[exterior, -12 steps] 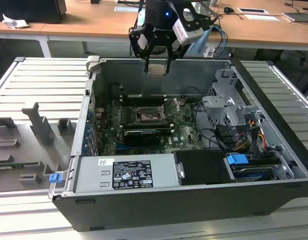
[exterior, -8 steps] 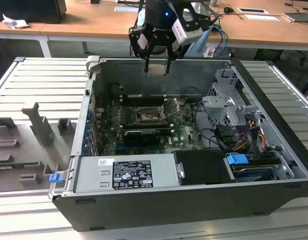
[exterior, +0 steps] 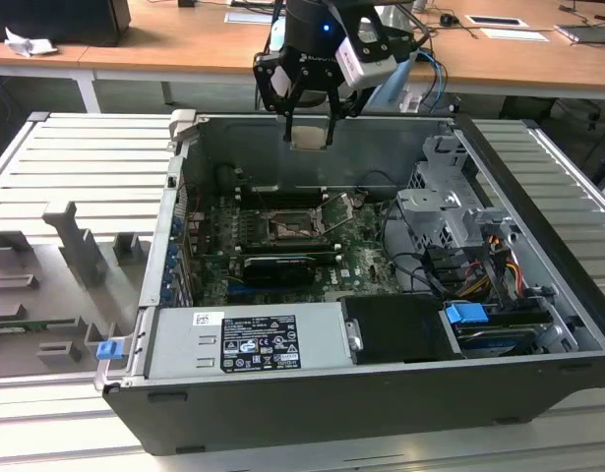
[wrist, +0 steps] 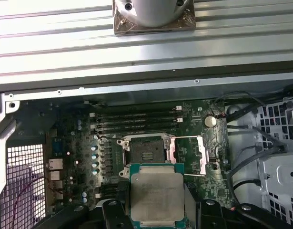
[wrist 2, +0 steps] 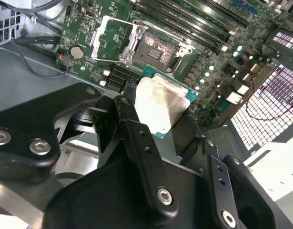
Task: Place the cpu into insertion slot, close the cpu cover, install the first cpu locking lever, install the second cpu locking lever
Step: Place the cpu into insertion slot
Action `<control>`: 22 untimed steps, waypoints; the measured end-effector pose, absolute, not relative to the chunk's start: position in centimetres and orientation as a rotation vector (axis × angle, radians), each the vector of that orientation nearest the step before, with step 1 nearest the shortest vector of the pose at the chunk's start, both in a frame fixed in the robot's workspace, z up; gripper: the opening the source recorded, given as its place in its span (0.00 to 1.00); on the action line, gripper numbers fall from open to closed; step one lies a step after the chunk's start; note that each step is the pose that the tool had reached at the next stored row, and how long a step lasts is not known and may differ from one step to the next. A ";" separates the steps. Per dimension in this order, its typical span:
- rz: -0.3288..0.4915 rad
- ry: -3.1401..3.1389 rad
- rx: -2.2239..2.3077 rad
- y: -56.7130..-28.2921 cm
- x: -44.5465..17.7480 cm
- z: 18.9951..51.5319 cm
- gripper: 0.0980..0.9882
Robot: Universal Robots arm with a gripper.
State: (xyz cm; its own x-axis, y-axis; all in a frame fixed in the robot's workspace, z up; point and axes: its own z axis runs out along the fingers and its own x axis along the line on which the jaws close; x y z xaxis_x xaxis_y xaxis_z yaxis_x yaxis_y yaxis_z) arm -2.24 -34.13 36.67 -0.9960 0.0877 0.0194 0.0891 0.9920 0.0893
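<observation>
My gripper (exterior: 308,126) hangs over the back wall of the open computer case, shut on the cpu (exterior: 309,135). In both wrist views the cpu (wrist 2: 160,105) (wrist: 156,193) is a pale silver square on a green base, clamped between the black fingers (wrist 2: 132,119) (wrist: 113,214). It is held well above the board. The insertion slot (wrist 2: 153,50) (wrist: 145,155) (exterior: 287,228) lies bare and dark on the green board. The cpu cover (wrist 2: 113,40) (wrist: 189,155) is swung open to one side of the slot, a silver frame with a large window.
Long black memory slots (wrist: 136,121) run beside the socket. A black graphics card (exterior: 277,265) and a grey power supply (exterior: 248,339) sit nearer the case front. A drive cage with cables (exterior: 459,236) fills the exterior view's right. Grey fixtures (exterior: 76,246) stand on the ribbed table.
</observation>
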 end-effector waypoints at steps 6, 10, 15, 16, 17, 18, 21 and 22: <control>-0.142 -3.118 -0.202 -34.1 -2.2 36.7 0.50; -0.142 -3.115 -0.265 -34.1 -2.2 36.6 0.50; -0.142 -3.111 -0.330 -34.1 -2.3 36.6 0.50; -0.142 -3.110 -0.346 -34.1 -2.3 36.6 0.50; -0.142 -3.108 -0.363 -34.1 -2.3 36.6 0.50; -0.143 -3.107 -0.383 -34.1 -2.3 36.6 0.50; -0.143 -3.100 -0.450 -34.1 -2.3 36.5 0.50; -0.143 -3.097 -0.474 -34.1 -2.3 36.5 0.50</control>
